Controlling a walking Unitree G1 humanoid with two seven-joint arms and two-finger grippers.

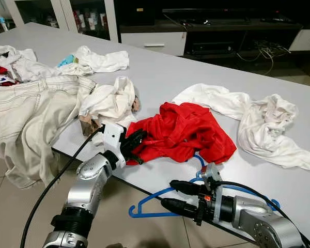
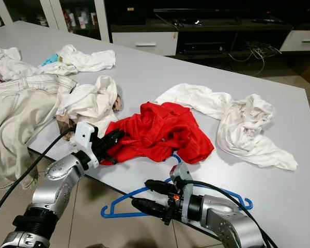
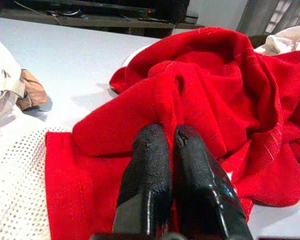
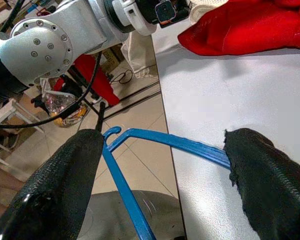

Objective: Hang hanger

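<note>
My right pincer (image 1: 176,197) stands wide open astride a thin blue plastic hanger (image 1: 160,199) at the grey table's near edge (image 1: 160,188).

Neither finger grips the hanger, which juts past the edge over tiled floor (image 1: 144,230). My left pincer (image 3: 170,150), fingers pressed together, pushes into the crumpled red shirt (image 1: 183,132) beyond; bare tabletop lies off to the side.

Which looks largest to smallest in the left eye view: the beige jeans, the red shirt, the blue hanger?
1. Beige jeans, largest.
2. Red shirt.
3. Blue hanger, smallest; part of it is hidden behind the right gripper and shirt, so its full size is unsure.
</note>
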